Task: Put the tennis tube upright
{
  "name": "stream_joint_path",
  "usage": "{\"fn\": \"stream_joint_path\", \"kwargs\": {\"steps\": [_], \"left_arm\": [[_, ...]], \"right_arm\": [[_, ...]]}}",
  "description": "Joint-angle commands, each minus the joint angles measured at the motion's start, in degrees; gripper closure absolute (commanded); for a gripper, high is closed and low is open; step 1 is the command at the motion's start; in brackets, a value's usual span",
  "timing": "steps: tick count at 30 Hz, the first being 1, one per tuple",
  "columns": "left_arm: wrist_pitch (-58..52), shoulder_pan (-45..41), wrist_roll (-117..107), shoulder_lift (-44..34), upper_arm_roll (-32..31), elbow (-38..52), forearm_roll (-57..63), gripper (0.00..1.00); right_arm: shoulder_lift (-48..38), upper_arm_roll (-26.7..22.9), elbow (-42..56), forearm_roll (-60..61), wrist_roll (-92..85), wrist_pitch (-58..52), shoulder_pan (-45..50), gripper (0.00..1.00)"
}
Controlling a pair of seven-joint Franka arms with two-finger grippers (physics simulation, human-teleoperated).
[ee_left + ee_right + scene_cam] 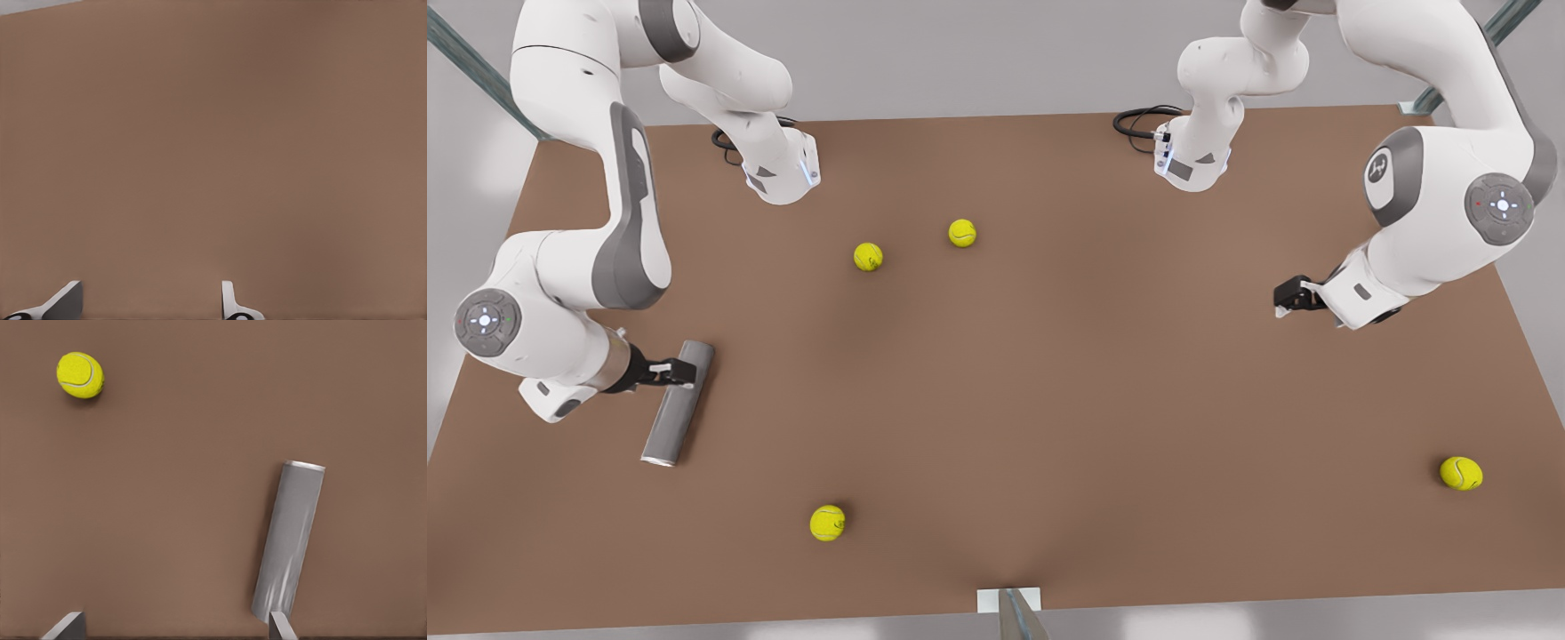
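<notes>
I see the brown surface (1049, 373) stretching wide beneath both arms. My right gripper (679, 373) sits at the front view's left, low over the surface, right against the upper end of the tennis tube (679, 402); its jaws are apart, one finger (280, 625) just at the tube's near end in its wrist view, not clamped on it. The tennis tube lies flat, silvery rim toward the near edge. My left gripper (1282, 300) waits at the front view's right, jaws apart over bare surface. Four tennis balls lie scattered: two mid-surface (868, 257), (962, 233), one near the tube (827, 523), one far right (1461, 473).
</notes>
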Motion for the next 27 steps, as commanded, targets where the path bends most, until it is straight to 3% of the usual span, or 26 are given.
{"fn": "stream_joint_path", "kwargs": {"steps": [1,5,11,17,27], "left_arm": [[0.0,0.0,0.0,0.0,0.0,0.0,0.0,0.01],[-1.9,0.1,-0.9,-0.4,-0.3,-0.4,-0.4,0.01],[-0.5,-0.8,-3.0,2.5,-0.5,-0.7,-3.5,0.01],[0.1,-0.7,-3.0,2.5,-0.5,-0.6,-3.5,0.01],[0.2,-0.8,-2.9,2.7,-0.5,-0.4,-3.4,0.01]], "right_arm": [[0.0,0.0,0.1,0.0,0.0,-0.1,0.0,0.00],[0.6,0.0,-0.3,0.0,-0.4,-0.6,-0.4,0.00],[8.2,0.0,-1.3,-0.7,-3.5,0.6,-7.7,0.00],[10.9,0.0,-13.3,-0.2,-9.1,16.4,-14.4,0.00],[6.0,0.0,-29.2,0.0,-6.4,34.1,-14.2,0.00]]}}
